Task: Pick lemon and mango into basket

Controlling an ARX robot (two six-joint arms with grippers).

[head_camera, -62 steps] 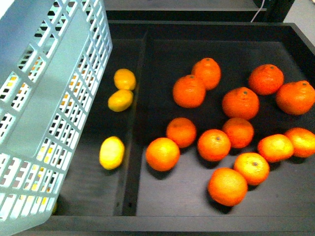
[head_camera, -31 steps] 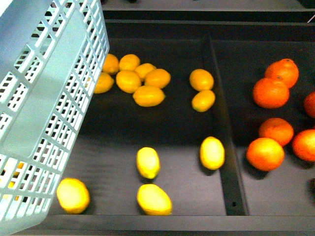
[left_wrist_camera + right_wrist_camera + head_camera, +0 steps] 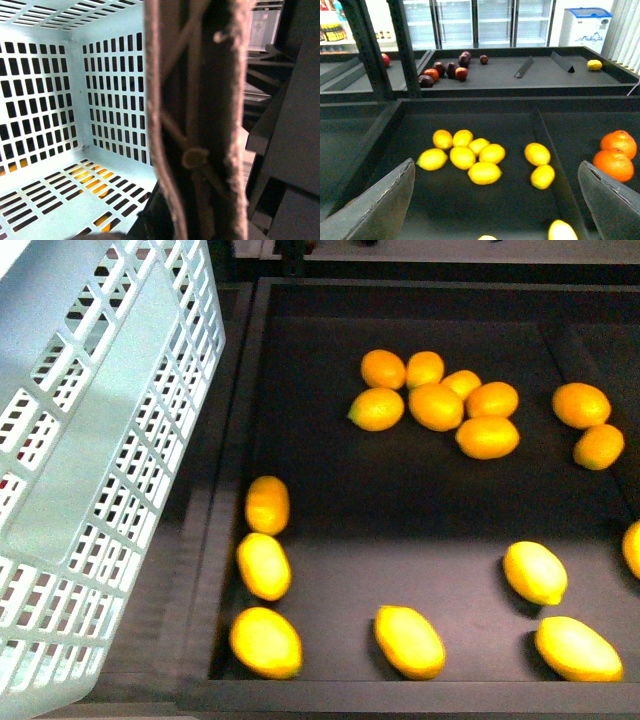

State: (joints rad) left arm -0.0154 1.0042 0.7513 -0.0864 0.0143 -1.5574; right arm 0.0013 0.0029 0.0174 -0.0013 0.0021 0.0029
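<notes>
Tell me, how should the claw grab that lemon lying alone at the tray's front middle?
Probably from above, closing across the narrow middle of the lemon. It lies on its side, ends tapered, with bare tray along both long sides.

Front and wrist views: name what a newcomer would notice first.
The big pale aqua basket fills the front view's left side, tilted beside the black tray. Bright yellow lemons dot that tray, a cluster at its far side and others near its front edge. In the left wrist view the brown handle crosses the basket's bare inside; the right gripper stands open, facing the lemons.
</notes>
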